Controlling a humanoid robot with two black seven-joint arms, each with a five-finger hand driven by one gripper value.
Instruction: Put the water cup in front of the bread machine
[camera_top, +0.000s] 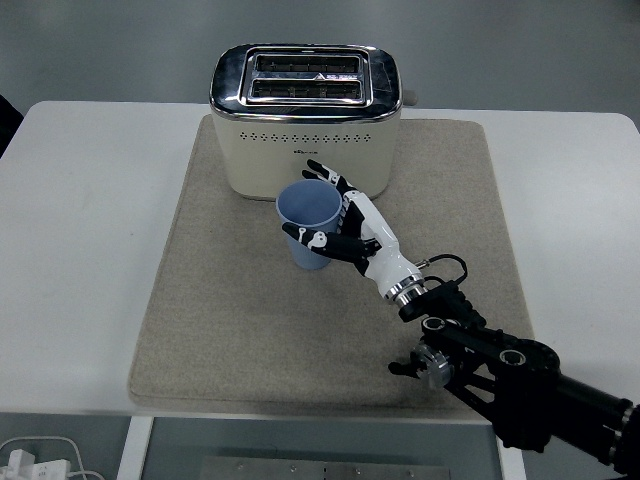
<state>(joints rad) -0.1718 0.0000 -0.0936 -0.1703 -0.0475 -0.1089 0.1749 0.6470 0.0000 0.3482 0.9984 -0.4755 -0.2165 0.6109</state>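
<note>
A light blue cup (308, 222) stands upright over the beige mat (230, 310), just in front of the cream toaster (305, 120) with its chrome top. My right hand (338, 218), white with black fingers, is wrapped round the cup's right side, thumb at the front and fingers at the back. Whether the cup's base touches the mat is hidden. The right arm (500, 380) runs in from the lower right corner. No left arm shows.
The mat covers the middle of the white table (80, 220). A white plug and cable (30, 462) lie below the table's near edge at the lower left.
</note>
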